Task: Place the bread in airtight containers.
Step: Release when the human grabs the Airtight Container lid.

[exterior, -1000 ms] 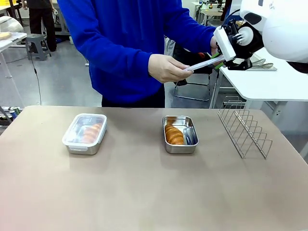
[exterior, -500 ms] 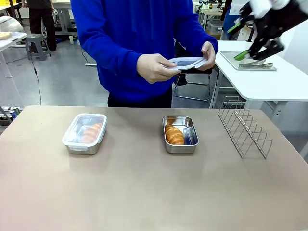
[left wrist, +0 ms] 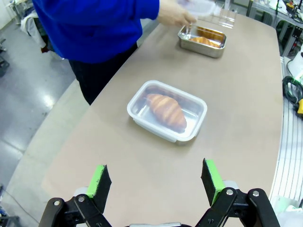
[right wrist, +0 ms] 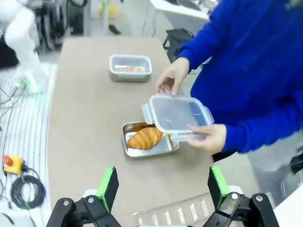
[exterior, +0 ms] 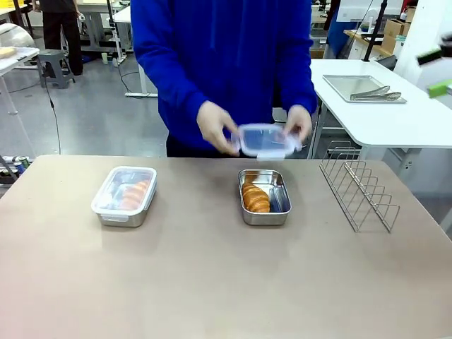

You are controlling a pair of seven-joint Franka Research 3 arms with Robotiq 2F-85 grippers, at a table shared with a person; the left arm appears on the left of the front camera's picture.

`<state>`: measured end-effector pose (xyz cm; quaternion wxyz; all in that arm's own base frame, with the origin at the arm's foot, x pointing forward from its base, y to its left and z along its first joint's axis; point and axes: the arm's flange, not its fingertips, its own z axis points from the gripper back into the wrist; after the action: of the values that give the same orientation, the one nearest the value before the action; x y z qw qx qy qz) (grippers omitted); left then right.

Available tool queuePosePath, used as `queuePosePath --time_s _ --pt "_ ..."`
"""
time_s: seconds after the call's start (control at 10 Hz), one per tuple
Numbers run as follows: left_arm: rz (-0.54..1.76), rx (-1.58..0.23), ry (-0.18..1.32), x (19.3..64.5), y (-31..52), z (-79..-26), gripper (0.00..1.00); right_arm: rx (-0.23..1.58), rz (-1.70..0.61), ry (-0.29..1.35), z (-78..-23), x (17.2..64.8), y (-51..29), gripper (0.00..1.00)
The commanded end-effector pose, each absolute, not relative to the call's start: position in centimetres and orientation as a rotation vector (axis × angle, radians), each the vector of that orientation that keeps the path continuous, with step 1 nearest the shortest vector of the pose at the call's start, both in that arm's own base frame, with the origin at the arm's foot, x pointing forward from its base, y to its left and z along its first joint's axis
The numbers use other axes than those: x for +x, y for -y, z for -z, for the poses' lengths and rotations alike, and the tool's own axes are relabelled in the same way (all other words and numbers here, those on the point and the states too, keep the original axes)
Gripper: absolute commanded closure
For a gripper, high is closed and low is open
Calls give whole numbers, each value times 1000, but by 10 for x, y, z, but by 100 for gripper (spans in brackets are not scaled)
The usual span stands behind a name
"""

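Steel container point(exterior: 265, 198) with a croissant point(exterior: 256, 198) sits open on the tabletop point(exterior: 212, 282); a person holds its clear lid point(exterior: 265, 139) just above. Left hand point(left wrist: 155, 178) and right hand point(right wrist: 163, 185) both gape wide, holding nothing.

Counted: two croissants point(exterior: 256, 198) point(exterior: 131, 194); two steel containers point(exterior: 265, 215) point(exterior: 99, 206); two clear lids point(exterior: 264, 140) point(exterior: 141, 173); one wire rack point(exterior: 358, 193).

We see our left tool point(left wrist: 155, 182) as black jointed metal links with round silver pivot screws, its two fingers faced with bright green pads. Our right tool point(right wrist: 163, 189) has the same build: black links, silver screws, green pads. The person point(exterior: 226, 63) across from us wears a bright blue long-sleeved top.
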<state>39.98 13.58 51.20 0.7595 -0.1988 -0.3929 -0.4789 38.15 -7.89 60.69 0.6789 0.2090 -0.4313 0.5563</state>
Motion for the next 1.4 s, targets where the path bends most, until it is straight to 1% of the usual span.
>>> queuePosePath --time_s 0.0,0.3,0.4,0.5,0.6,1.3 --pt "1052 -438 866 399 -134 -512 0 529 -1130 958 -580 373 108 0" --pt "1052 -438 866 399 -134 -512 0 531 -1066 931 -559 347 133 0" --pt "1052 -438 866 399 -134 -512 0 524 -1054 954 -557 345 135 0" --pt "1052 -438 866 399 -134 -512 0 512 -1015 1043 -562 343 135 0" --pt "1052 -438 866 399 -134 -512 0 530 -1045 909 -556 349 146 0" --pt "1052 -438 866 399 -134 -512 0 530 -1045 909 -556 349 146 0"
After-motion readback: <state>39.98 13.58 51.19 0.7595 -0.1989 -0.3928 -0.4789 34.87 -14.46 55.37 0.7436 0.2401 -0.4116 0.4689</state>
